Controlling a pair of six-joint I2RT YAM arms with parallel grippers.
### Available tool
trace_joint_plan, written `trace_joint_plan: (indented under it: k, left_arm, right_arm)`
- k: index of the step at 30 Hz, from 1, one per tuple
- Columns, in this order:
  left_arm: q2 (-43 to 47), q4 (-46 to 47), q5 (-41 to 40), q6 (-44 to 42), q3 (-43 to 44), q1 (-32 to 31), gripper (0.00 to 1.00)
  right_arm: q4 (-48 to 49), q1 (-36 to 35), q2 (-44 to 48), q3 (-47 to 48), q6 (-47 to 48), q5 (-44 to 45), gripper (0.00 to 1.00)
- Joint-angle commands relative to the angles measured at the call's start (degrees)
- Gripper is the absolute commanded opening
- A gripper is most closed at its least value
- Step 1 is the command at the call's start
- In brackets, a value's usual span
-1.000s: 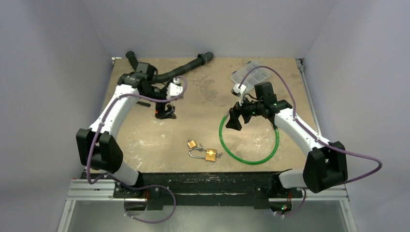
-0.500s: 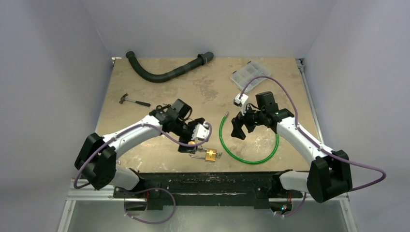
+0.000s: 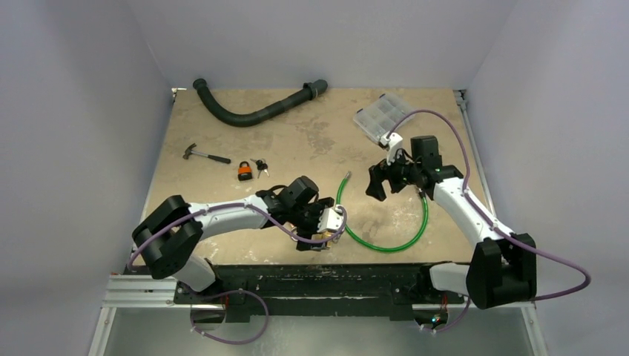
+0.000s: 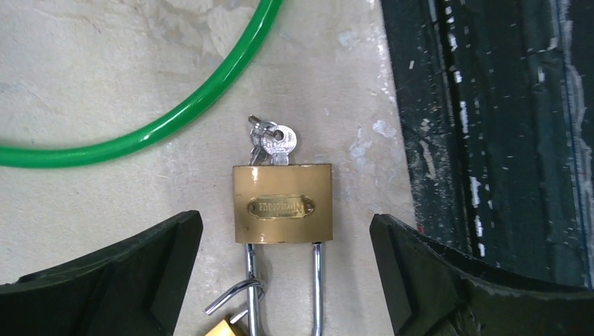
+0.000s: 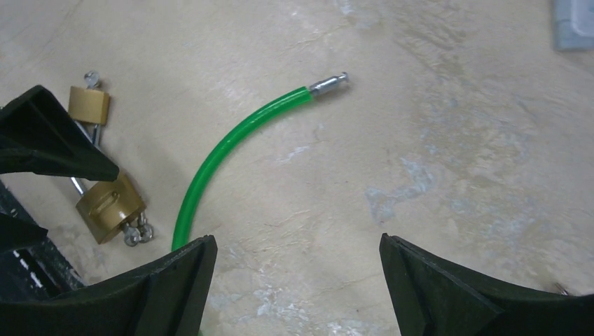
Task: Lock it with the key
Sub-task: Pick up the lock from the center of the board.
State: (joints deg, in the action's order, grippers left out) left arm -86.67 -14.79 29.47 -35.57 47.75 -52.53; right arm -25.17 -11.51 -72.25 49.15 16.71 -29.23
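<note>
A brass padlock (image 4: pixel 281 204) lies flat on the table with a key and ring (image 4: pixel 274 140) in its keyhole. A smaller brass padlock (image 4: pixel 228 327) hangs by its open shackle on the big lock's shackle (image 4: pixel 316 287). My left gripper (image 4: pixel 284 222) is open just above the table, one finger on each side of the big lock, touching nothing. In the top view the left gripper (image 3: pixel 315 236) hides both locks. My right gripper (image 3: pixel 378 182) is open and empty above the table; its view shows both locks at the left (image 5: pixel 111 208).
A green cable loop (image 3: pixel 386 245) lies right of the locks, its metal tip (image 5: pixel 329 82) free. An orange padlock (image 3: pixel 243 171) with keys (image 3: pixel 259 165), a hammer (image 3: pixel 205 154), a black hose (image 3: pixel 252 113) and a clear organiser box (image 3: pixel 380 115) lie further back. The black front rail (image 4: pixel 490 140) is close by.
My left arm swung from the back left of the table to the near centre, over the brass padlocks, uncovering the orange padlock and keys. My right gripper drew back to the right.
</note>
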Motion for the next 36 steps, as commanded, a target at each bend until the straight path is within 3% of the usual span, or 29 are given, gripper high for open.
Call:
trace_joint_plan:
  k: [1,10,13,18,24,30,36]
  left_arm:
    - [-2.24,5.95,-3.22,3.49,-1.39,-0.27,1.00]
    - [-4.99,8.32,-4.33,2.69,-3.63,-0.65,0.99]
    - [-6.86,8.89,-5.57,3.02,-3.26,-1.11,0.94]
    - [-11.44,5.68,-5.10,2.80,0.37,-1.11,0.73]
    - [-12.38,0.19,-3.32,1.30,3.36,-1.12,0.39]
    - [-10.15,-8.41,1.10,3.42,9.29,-1.08,0.22]
    - [-9.04,-11.93,4.01,7.16,13.73,0.04,0.15]
  right_arm:
    - [2.57,3.76,1.06,0.78,-2.91,-0.19,0.96]
    - [0.32,6.10,5.19,0.36,-2.02,-1.46,0.97]
    - [-0.22,6.33,6.73,-0.13,-1.29,-0.98,0.97]
    - [-1.54,6.89,7.36,-0.10,1.01,-0.03,0.97]
    - [-1.95,8.39,7.23,0.19,2.39,-0.72,0.97]
    - [-1.98,8.87,6.34,0.51,3.09,-2.17,0.97]
    - [-1.67,8.91,6.47,0.17,2.99,-2.91,0.97]
